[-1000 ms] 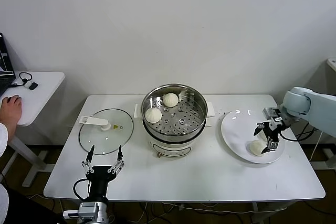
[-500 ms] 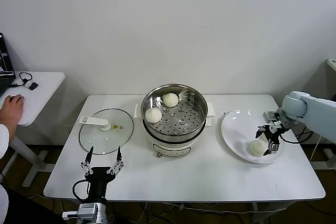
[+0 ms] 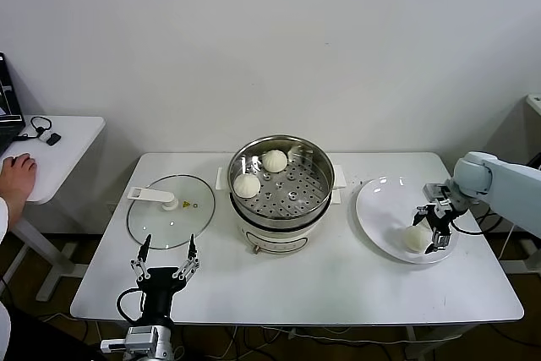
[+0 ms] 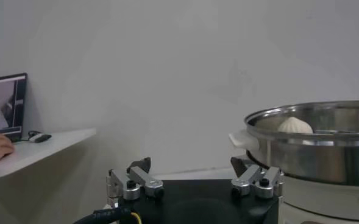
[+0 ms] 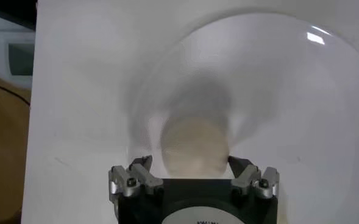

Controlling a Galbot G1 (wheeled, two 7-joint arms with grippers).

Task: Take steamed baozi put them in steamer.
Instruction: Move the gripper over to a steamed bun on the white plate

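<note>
I am holding my right gripper [image 3: 431, 230] with its jaws spread wide right over the last baozi [image 3: 414, 238] on the white plate [image 3: 376, 209], the round bun sitting straight between them, nothing grasped

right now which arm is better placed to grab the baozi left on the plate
Right. The right tool is open with the bun between its fingers on the white plate. The left tool hangs near the table's front edge by the glass lid, across the steamer.
</note>
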